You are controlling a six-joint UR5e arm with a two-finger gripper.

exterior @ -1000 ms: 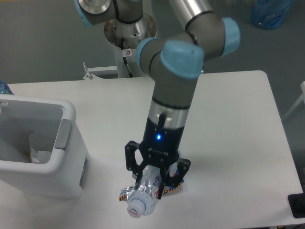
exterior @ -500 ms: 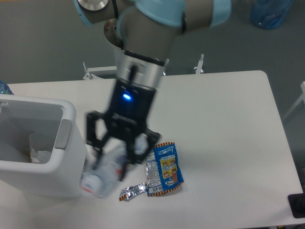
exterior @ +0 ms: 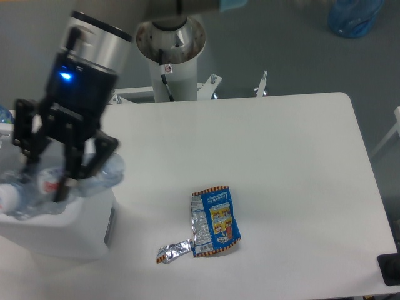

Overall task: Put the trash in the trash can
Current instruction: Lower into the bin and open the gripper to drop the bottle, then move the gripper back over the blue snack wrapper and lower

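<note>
Gripper (exterior: 47,178) jaws were clamped across the crushed plastic bottle (exterior: 69,181) (cap end left), above the trash can (exterior: 75,234).

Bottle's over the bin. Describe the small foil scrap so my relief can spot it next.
Start at the white table and find the blue-and-silver snack wrapper near its front edge. The foil scrap lies at that wrapper's lower left corner. It is much smaller, crumpled and silver with an orange-and-black striped edge, and no blue print.
</note>
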